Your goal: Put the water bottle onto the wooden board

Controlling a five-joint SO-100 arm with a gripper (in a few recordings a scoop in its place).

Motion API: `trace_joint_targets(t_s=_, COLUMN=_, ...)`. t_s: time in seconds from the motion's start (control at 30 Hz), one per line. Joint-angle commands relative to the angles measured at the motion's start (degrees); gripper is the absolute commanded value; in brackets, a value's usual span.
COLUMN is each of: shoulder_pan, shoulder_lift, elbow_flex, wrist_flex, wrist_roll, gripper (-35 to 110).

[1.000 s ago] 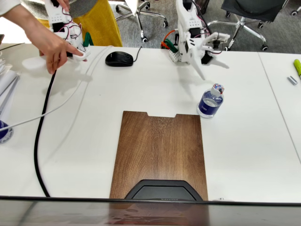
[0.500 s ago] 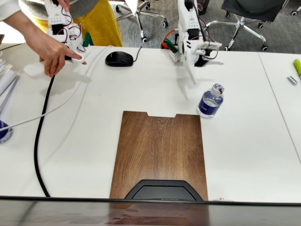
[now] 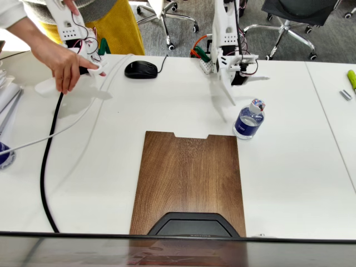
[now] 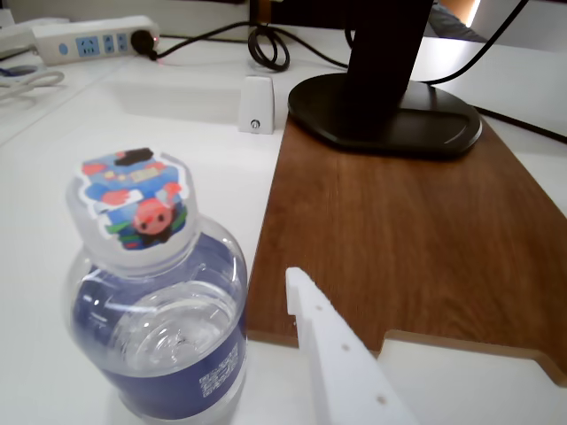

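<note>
The water bottle (image 3: 248, 119) stands upright on the white table, just off the right far corner of the wooden board (image 3: 189, 181). It is clear, with a dark blue label and a white cap bearing a red-blue sticker. My white gripper (image 3: 236, 89) hangs above the table just behind the bottle, not touching it, and is open with nothing in it. In the wrist view the bottle (image 4: 155, 310) is close at the lower left, one white finger (image 4: 341, 363) reaches up beside it, and the board (image 4: 416, 239) stretches away to the right with its notch nearest.
A black monitor base (image 3: 192, 224) sits on the board's near end. A black mouse (image 3: 141, 69) and a black cable (image 3: 47, 161) lie at the left, where a person's hand (image 3: 67, 64) grips another white robot arm. A power strip (image 4: 97, 40) lies beyond.
My gripper has turned slightly, and its long finger is still close to the table behind the bottle. The bottle and board have not moved.
</note>
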Motion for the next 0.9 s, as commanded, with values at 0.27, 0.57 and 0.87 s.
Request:
trace_joint_targets(t_s=0.27, shoulder_pan=-1.23, shoulder_lift=-12.83, elbow_flex=-0.35, wrist_flex=-19.16, wrist_roll=0.09, gripper=86)
trace_joint_targets(t_s=0.57, shoulder_pan=0.88, shoulder_lift=-22.06, elbow_flex=-12.39, wrist_flex=-19.16, wrist_roll=0.09, gripper=85)
trace_joint_targets(t_s=0.87, shoulder_pan=0.7, shoulder_lift=-29.18, elbow_flex=-22.68, wrist_flex=-15.82, wrist_roll=-0.18, gripper=83)
